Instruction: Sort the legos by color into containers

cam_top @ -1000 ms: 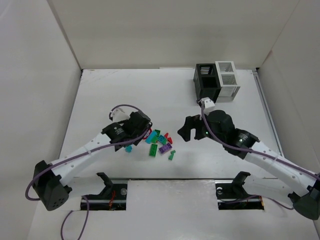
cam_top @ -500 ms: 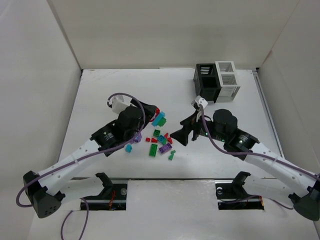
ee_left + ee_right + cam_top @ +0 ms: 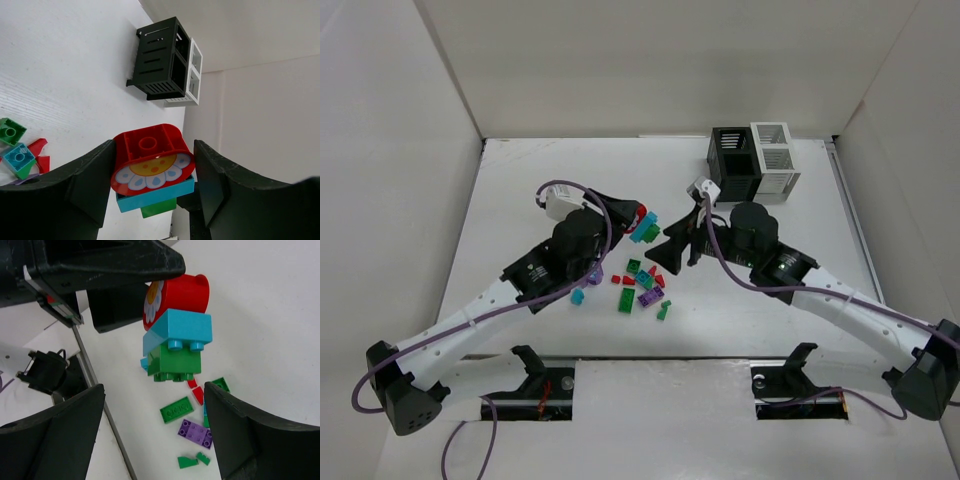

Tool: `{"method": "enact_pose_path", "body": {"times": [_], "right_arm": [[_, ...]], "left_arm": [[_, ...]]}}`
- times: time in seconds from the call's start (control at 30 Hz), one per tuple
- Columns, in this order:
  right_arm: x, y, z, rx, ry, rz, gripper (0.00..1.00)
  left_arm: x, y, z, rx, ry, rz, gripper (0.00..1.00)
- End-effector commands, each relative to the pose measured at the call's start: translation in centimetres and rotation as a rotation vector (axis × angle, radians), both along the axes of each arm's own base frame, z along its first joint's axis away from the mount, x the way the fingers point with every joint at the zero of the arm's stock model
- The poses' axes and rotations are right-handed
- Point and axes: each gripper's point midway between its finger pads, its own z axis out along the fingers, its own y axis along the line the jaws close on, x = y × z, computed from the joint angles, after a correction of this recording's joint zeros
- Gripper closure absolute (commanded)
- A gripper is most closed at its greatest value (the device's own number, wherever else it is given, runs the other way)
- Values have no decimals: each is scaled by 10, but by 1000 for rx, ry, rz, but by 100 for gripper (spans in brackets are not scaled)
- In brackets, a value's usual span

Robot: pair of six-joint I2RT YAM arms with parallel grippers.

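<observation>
My left gripper (image 3: 636, 222) is shut on a stack of legos (image 3: 644, 232), held above the table: a red flower-print brick (image 3: 147, 155) over a cyan brick (image 3: 155, 194) and a green one (image 3: 157, 207). My right gripper (image 3: 670, 246) is open and empty, just right of the stack and facing it. In the right wrist view the stack (image 3: 177, 332) hangs between and beyond my open fingers (image 3: 50, 440). Loose green, red, purple and cyan legos (image 3: 642, 285) lie on the table below. The joined containers, black (image 3: 732, 162) and white (image 3: 775, 160), stand at the back right.
On the table under the stack lie a green plate (image 3: 176, 410), a purple brick (image 3: 196, 432) and red pieces (image 3: 198, 393). A cyan brick (image 3: 577, 296) lies left of the pile. White walls enclose the table on three sides.
My left gripper lifted the stacked bricks off the pile and raised them up and right. My right gripper swung left and up to face the stack.
</observation>
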Motion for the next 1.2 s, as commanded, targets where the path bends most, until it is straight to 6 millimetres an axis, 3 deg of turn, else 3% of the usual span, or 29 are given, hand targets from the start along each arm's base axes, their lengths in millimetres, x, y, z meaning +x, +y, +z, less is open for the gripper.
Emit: {"method": "enact_pose_path", "body": {"times": [0.0,0.03,0.23,0.4,1.17], "right_arm": [[5,11,50,108,-95,10,16],[5,11,55,117,-103,10,19],[6,18,48,98,-94,37,21],[6,21,53,106,-99,49,35],[0,14,81,156,-149,46,34]], "left_arm": [[-2,-3,34,-78,-82,-18,58],[-1,-4,36,-85,-88,-18,58],[-4,-1,44,-109,-109,-18,58],[-5,-2,44,-111,-107,-27,58],[-4,-3,38,-87,-98,-29,60]]}}
